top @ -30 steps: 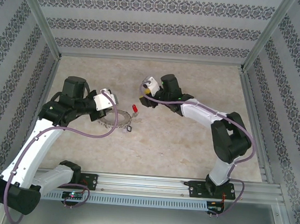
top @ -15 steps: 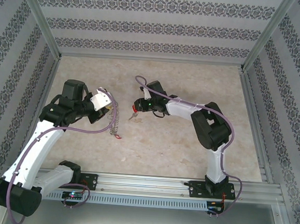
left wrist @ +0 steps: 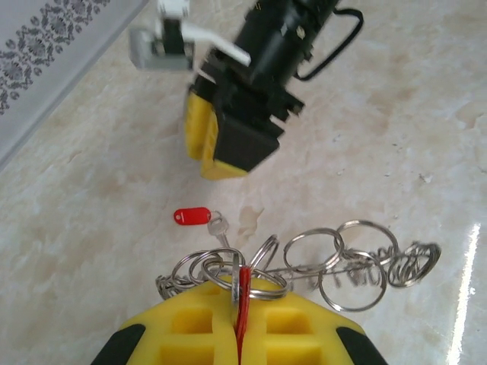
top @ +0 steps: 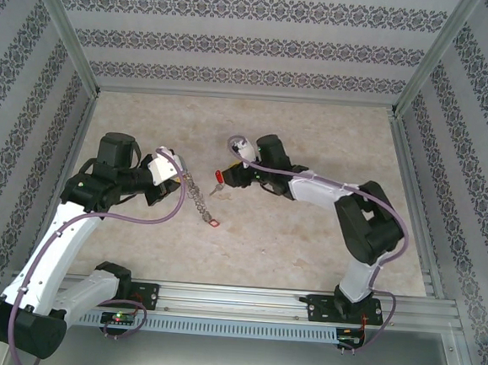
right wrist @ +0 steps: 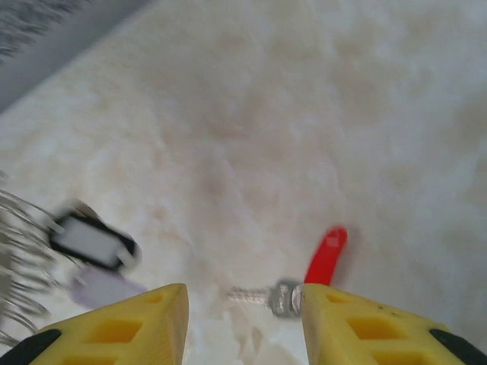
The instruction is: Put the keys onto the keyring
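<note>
left gripper (top: 179, 177) clamped together on thin silvery beaded-looking metal keyring (top: 197, 199), keyring trailing over beige marbled table (top: 306, 255), tiny silver key with red plastic head (top: 220, 175) lying just right of keyring, right gripper (right wrist: 243, 304) further right of keyring, fingers apart astride key

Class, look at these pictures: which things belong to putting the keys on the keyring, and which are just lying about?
Part of the job: red-headed key, keyring, left fingers clamping the keyring, right fingers open over the key.
Just there: purple cables, patterned walls, metal rail.
</note>
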